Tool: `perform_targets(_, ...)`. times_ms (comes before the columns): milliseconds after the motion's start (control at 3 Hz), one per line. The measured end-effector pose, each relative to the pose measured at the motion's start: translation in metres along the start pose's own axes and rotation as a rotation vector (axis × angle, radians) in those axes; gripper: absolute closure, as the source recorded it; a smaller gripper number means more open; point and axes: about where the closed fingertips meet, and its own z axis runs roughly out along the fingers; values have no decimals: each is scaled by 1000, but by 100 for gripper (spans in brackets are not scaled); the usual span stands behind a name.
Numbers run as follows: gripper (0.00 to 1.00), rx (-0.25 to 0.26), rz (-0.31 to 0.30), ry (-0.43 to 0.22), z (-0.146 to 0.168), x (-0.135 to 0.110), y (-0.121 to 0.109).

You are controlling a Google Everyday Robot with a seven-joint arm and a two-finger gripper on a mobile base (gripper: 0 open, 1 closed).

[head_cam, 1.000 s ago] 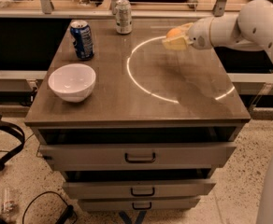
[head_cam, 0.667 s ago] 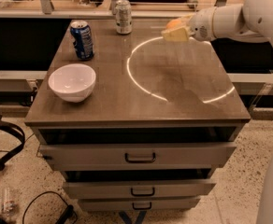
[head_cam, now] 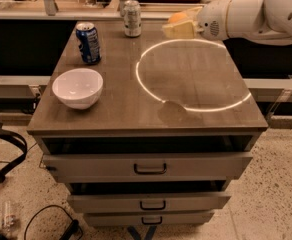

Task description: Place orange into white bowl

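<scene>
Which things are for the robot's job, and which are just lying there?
For the job: orange, held in the gripper above the far side of the table; white bowl, front left.
Just lying there: blue can; silver can.

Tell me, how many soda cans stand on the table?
2. The blue can stands at the back left, behind the white bowl; the silver can stands at the back centre. The gripper, holding the orange, hovers right of it.

The small, round orange [head_cam: 177,17] is clamped in the gripper [head_cam: 175,25], above the tabletop's [head_cam: 126,116] one-o'clock edge. The glossy white bowl [head_cam: 79,99] stands upright at eight o'clock.
</scene>
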Motion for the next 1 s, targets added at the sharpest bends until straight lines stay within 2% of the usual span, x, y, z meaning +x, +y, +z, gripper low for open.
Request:
perform_targets(333, 100, -57, 12, -22, 12, -15, 49)
perform_targets(1000, 100, -202, 39, -118, 45, -46, 113)
